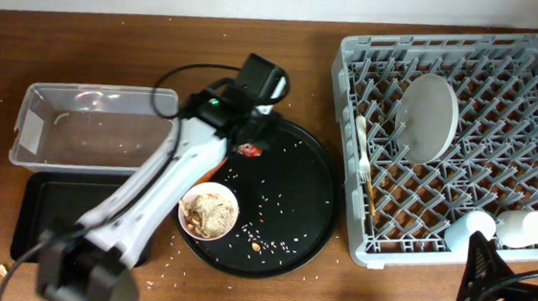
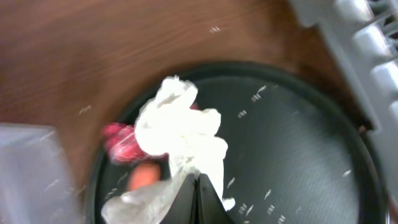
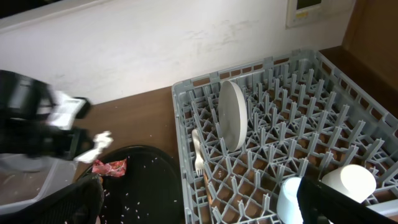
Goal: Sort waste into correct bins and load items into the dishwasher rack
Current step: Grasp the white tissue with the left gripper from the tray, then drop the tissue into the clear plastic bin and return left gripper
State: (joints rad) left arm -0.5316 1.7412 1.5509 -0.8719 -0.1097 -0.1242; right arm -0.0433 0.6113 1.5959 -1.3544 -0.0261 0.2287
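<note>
Over the round tray's far-left rim: the left tool (image 2: pixel 196 182) hangs with its jaws pressed together on a fold of the crumpled white paper (image 2: pixel 180 127). Most of the wad bulges free beyond the tips.
Right tool (image 3: pixel 199 193): by the near corner of the rack (image 1: pixel 422 43), jaws spread wide, nothing between them.
Under the paper: the red wrapper (image 2: pixel 118 142) and orange stick (image 2: pixel 144 176) lie on the round black tray (image 2: pixel 298 155), just below the wad. I cannot tell whether the paper touches them.
Bins: the clear tub (image 1: pixel 28 130) and shallow black tray (image 1: pixel 48 210) sit side by side on the desk (image 1: pixel 114 42), to the left of the round tray.
Grip risk: the hold looks slight, on one fold only. The paper could slip out on the way and land on the desk or back on the round tray.
Snag risk: a loose tail of paper could drag the wrapper along and carry it into the wrong bin.
Sweep risk: the white bowl (image 1: pixel 209 210), full of food scraps (image 1: pixel 208 213), sits just beside the left arm. A low swing toward the bins could knock it and add to the rice grains (image 1: pixel 274 209) scattered on the tray.
Release risk: the two bins sit edge to edge, so a drop near the shared edge could fall on the wrong side.
Rack load: plate (image 1: pixel 426 117), fork (image 1: pixel 360 143), chopsticks (image 1: pixel 371 192) and two cups (image 1: pixel 479 228) are in. The bowl is not yet loaded.
</note>
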